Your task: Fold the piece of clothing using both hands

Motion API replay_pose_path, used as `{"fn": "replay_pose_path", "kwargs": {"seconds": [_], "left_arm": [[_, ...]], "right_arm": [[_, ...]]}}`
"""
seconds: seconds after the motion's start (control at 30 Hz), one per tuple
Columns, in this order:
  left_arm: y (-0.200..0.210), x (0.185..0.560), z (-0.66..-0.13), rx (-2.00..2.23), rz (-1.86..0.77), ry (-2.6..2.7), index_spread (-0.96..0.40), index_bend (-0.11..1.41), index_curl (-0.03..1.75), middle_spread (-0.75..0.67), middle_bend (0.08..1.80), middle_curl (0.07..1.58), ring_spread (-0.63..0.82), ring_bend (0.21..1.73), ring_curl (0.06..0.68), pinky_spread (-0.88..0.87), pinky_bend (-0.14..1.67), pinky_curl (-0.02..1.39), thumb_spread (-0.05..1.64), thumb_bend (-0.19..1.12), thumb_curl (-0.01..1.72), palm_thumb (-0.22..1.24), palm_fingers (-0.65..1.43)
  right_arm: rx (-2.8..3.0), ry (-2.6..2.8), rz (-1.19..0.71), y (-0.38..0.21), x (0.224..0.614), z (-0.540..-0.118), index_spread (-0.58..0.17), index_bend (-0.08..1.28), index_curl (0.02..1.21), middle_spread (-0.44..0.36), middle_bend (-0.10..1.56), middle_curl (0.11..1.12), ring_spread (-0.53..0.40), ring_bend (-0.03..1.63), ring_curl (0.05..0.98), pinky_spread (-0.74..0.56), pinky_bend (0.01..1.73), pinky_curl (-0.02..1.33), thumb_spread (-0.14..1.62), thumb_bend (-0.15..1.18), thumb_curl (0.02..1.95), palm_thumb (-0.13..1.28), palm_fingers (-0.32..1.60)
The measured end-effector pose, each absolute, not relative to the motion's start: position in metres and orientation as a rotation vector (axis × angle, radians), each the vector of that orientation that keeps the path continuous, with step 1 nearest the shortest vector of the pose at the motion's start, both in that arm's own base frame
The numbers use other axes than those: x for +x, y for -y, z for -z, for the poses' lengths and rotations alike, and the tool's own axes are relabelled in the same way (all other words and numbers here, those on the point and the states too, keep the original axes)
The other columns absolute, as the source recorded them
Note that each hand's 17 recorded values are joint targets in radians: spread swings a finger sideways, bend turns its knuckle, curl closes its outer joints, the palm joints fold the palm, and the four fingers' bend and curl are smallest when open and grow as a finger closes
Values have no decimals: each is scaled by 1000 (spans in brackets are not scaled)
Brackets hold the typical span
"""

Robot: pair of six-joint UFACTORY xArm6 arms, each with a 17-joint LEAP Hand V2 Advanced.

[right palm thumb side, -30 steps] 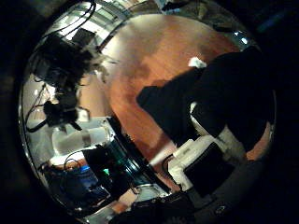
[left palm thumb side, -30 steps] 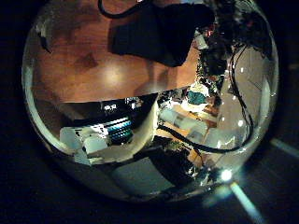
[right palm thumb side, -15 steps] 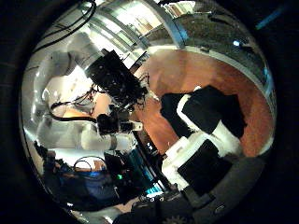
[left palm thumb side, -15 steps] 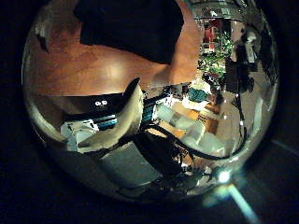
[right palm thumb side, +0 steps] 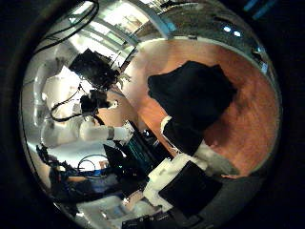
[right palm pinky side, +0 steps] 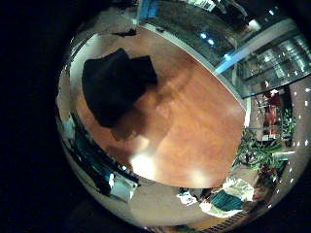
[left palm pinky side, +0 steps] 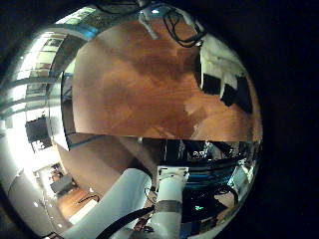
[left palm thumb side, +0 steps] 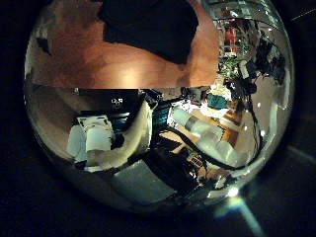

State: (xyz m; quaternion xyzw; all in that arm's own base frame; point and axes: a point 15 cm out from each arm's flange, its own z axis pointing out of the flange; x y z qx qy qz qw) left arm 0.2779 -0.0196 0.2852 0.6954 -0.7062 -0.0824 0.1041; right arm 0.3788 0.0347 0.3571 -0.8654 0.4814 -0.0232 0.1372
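Note:
The dark piece of clothing (right palm pinky side: 112, 83) lies in a bunched, roughly folded heap on the wooden table (right palm pinky side: 199, 121). It also shows in the right thumb side view as a dark heap (right palm thumb side: 195, 91), past my right hand's fingers (right palm thumb side: 195, 153). These reach out relaxed and hold nothing. The left thumb side view has the clothing (left palm thumb side: 148, 25) at the table's far side, well away from my left hand's fingers (left palm thumb side: 109, 143), which are curved and empty. My left hand (right palm thumb side: 95, 67) hangs above the table edge, apart from the cloth.
The table's front edge (left palm thumb side: 118, 87) runs just beyond the left palm. A hand's black and white parts (left palm pinky side: 221, 75) sit over the far end of the table. Shelves, equipment and a plant (right palm pinky side: 255, 146) stand around the table.
Both palm views have shifted, so both hands have moved. A second ago the right fingers lay on the clothing; now they are off it and it looks smaller, farther away.

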Motion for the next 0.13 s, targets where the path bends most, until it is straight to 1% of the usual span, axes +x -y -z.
{"fn": "replay_pose_path", "kwargs": {"seconds": [0.13], "left_arm": [[20, 275, -291, 2045, 249, 2075, -108, 297, 505, 11, 322, 586, -76, 917, 378, -192, 662, 625, 1186, -23, 300, 263, 214]], "right_arm": [[-2479, -1528, 22, 4, 355, -358, -432, 194, 421, -163, 399, 404, -196, 858, 293, 175, 800, 220, 1194, -22, 317, 526, 318]]}}
